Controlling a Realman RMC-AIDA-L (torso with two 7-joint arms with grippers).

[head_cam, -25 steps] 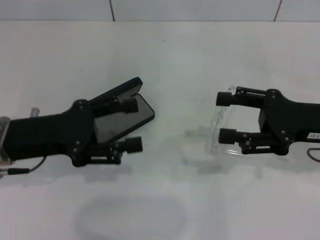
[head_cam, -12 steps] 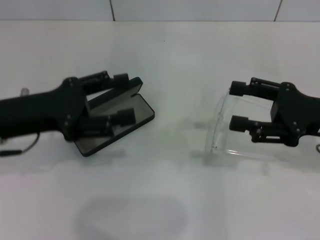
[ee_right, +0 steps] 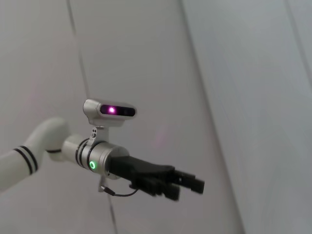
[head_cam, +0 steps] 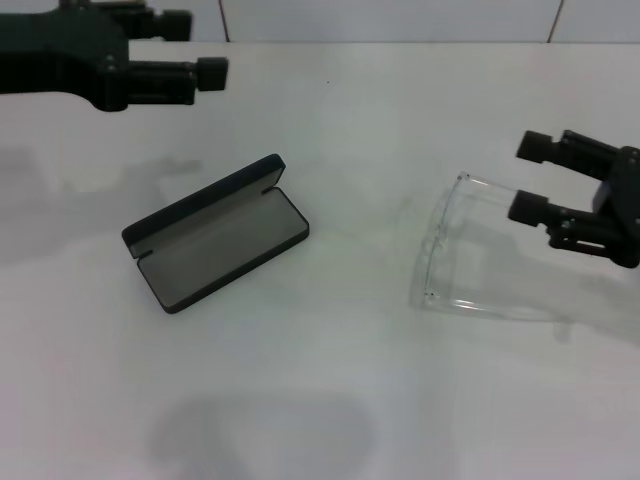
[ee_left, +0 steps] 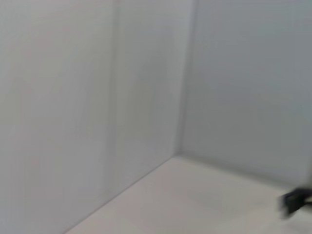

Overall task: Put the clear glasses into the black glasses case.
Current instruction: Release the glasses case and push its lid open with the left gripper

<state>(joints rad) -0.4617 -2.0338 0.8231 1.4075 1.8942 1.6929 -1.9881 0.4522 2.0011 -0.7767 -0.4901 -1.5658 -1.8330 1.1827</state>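
The black glasses case (head_cam: 215, 235) lies open on the white table, left of centre, with its grey lining up and its lid propped toward the back. The clear glasses (head_cam: 433, 255) rest on the table right of centre, front toward the case and arms pointing right. My left gripper (head_cam: 195, 47) hovers open and holding nothing at the far back left, well away from the case; it also shows in the right wrist view, where the left gripper (ee_right: 187, 184) points right. My right gripper (head_cam: 530, 177) is open just right of the glasses, raised and not touching them.
White table (head_cam: 330, 400) with a tiled wall behind it. The left wrist view shows only a wall corner and a small dark blurred shape (ee_left: 295, 201) at its edge. The left arm's wrist camera (ee_right: 109, 111) glows purple.
The left gripper lifted off the case and swung far to the back left. The right gripper pulled back to the right, away from the glasses, which stay on the table.
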